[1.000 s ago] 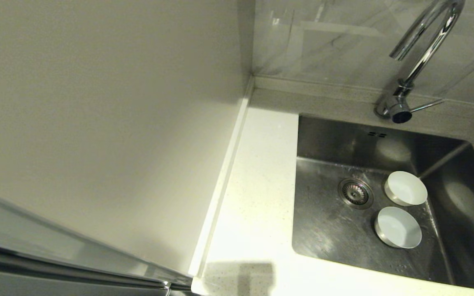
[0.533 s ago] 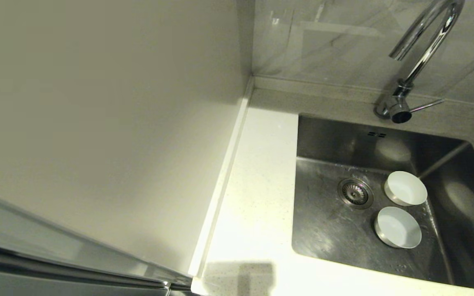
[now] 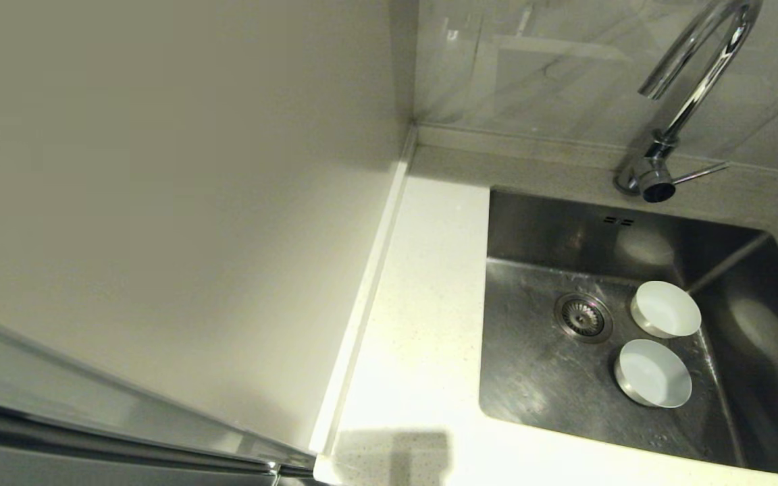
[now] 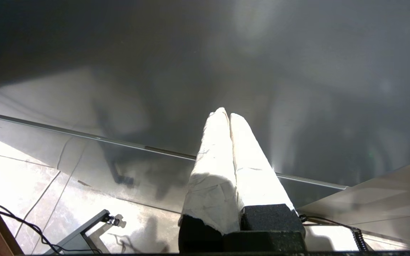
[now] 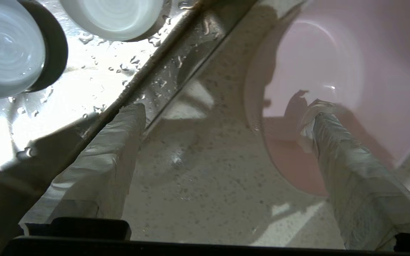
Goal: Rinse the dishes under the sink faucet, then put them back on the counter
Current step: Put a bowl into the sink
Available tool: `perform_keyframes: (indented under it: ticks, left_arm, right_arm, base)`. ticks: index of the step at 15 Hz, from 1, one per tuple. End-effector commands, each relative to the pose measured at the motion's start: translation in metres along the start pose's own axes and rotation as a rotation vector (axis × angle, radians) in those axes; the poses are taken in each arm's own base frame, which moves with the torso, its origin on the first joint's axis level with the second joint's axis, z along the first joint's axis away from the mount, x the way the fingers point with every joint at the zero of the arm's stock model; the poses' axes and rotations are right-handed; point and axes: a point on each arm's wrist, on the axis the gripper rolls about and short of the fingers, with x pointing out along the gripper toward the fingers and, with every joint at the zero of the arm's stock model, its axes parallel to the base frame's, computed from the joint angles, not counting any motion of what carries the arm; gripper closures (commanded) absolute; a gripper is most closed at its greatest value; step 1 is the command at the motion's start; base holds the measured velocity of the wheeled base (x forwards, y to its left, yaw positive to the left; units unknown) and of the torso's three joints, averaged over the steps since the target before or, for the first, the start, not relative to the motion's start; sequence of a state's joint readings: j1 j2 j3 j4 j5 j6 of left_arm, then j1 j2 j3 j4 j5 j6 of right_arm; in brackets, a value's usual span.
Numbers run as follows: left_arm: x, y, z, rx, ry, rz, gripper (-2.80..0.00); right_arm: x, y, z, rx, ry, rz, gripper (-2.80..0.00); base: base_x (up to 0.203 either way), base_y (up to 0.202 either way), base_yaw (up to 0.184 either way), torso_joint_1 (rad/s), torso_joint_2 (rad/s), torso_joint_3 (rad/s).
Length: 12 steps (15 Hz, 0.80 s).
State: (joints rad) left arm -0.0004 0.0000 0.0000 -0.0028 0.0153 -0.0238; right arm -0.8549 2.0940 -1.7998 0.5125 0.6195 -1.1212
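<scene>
Two white bowls (image 3: 665,308) (image 3: 653,372) sit upright, mouths up, in the sink (image 3: 537,378), one just behind the other, right of the drain (image 3: 583,316). The pink bowl (image 5: 336,89) stands mouth up on the speckled bench (image 5: 205,177) just right of the sink. The right hand (image 5: 222,124) hangs spread wide above that strip, one finger (image 5: 336,142) over the pink bowl's inside, holding nothing. The tap (image 3: 693,88) arches leftward at the far edge, its thin lever (image 3: 699,174) pointing right. The left hand (image 4: 226,117) is parked, fingers pressed together, empty.
</scene>
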Motion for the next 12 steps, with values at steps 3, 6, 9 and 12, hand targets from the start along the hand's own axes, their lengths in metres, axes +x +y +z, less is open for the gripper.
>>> perform_keyframes:
  ticks: [3, 6, 9, 12]
  left_arm:
    - [-0.0002, 0.0, 0.0, -0.001, -0.003, 0.0, 0.0]
    - [-0.0002, 0.0, 0.0, -0.001, -0.003, 0.0, 0.0]
    - [-0.0002, 0.0, 0.0, -0.001, -0.003, 0.0, 0.0]
    - [-0.0002, 0.0, 0.0, -0.001, -0.003, -0.001, 0.0]
  right_arm:
    - [0.0032, 0.002, -0.0001, -0.004, 0.01, 0.008, 0.0]
    - [0.005, 0.003, 0.0005, -0.005, 0.01, 0.013, 0.0]
    - [0.0058, 0.0028, -0.0004, -0.003, 0.011, 0.014, 0.0]
    - [0.0072, 0.0021, -0.0024, 0.0, 0.013, 0.016, 0.0]
  base:
    - [0.0, 0.0, 0.0, 0.0, 0.0, 0.0]
    - [0.0, 0.0, 0.0, 0.0, 0.0, 0.0]
    - [0.0, 0.0, 0.0, 0.0, 0.0, 0.0]
    - [0.0, 0.0, 0.0, 0.0, 0.0, 0.0]
